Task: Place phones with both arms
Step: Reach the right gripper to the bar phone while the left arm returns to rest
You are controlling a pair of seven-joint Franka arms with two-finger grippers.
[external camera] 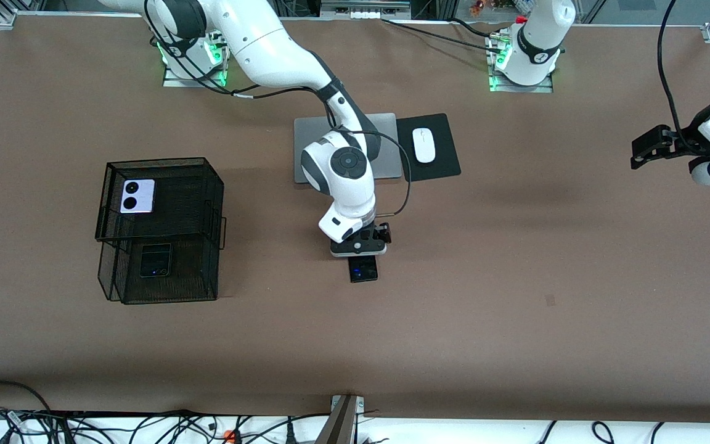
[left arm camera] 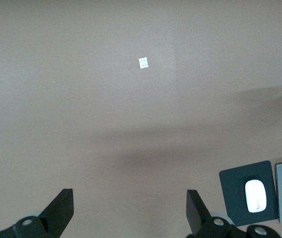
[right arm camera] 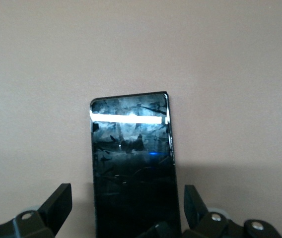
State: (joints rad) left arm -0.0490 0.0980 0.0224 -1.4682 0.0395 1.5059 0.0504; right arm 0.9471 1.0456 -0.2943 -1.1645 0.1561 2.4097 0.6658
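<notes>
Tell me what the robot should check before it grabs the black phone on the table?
1. Right gripper over the long black phone: ok.
2. Its fingers open, one each side of the phone: ok.
3. Phone flat on the table: ok.
4. Left gripper waiting open, away at its table end: ok.
5. Mesh basket holds the lilac-white phone and the black folded phone: ok.
6. Room for a third: cannot tell.

Long slim black phone (right arm camera: 132,168) flat on brown table (right arm camera: 230,74), between spread fingers (right arm camera: 56,206) of right claw (right arm camera: 126,208)
</notes>
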